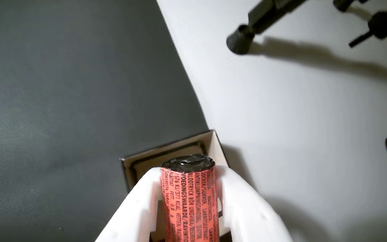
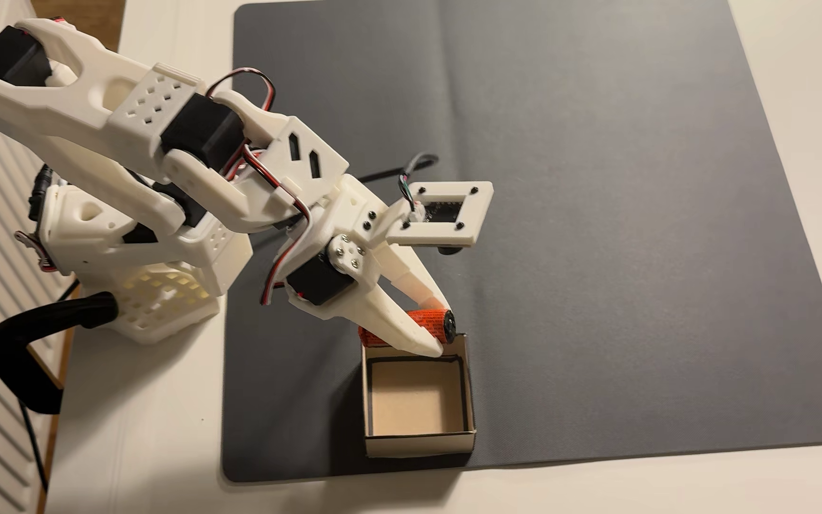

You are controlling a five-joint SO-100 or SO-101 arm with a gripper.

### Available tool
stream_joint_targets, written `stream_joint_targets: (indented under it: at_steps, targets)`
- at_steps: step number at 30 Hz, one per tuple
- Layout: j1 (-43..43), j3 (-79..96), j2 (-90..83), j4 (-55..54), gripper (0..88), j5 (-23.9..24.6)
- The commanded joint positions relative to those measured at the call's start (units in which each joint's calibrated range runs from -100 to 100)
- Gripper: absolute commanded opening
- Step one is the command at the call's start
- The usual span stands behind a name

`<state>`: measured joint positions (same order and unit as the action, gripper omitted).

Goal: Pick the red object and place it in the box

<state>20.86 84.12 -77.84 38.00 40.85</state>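
Red object [image 2: 429, 319] is pinched lengthwise between the white fingers [image 1: 139, 205] of the gripper [image 2: 436, 326], above the box's [image 2: 419, 442] far rim; judged light, stiff, with a crinkled, slippery wrapper; mid-body hold suits.

The white gripper [image 1: 189, 174] clamps the red object [image 1: 190, 205] between its 2 fingers [image 1: 139, 205], the cylinder's black crinkled end pointing away from the camera. Just beyond that end sits the box [image 1: 213, 143], partly hidden by the fingers, on the grey mat [image 1: 62, 84] beside the mat's edge. To the right lies a white table [image 1: 297, 117], with black tripod feet [image 1: 240, 40] at the upper right.
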Motion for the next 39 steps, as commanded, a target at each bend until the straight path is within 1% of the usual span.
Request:
stream_joint_targets:
  at_steps: [1,9,14,21,26,31,34,39]
  targets:
    - [0.6,0.3,-1.1,-0.9,3.3,0.2]
    - [0.7,0.4,-0.6,-4.3,3.3,0.2]
    - [0.7,1.0,-0.6,-4.4,3.4,0.1]
    - [0.5,3.0,-1.1,-4.5,12.5,0.2]
    - [0.5,3.0,-1.2,-4.8,13.3,0.2]
    - [0.6,2.8,-1.2,-4.8,16.3,0.4]
    - [0.0,2.4,-1.2,-4.3,18.8,1.9]
    - [-2.2,0.9,-1.3,-4.1,18.3,5.6]
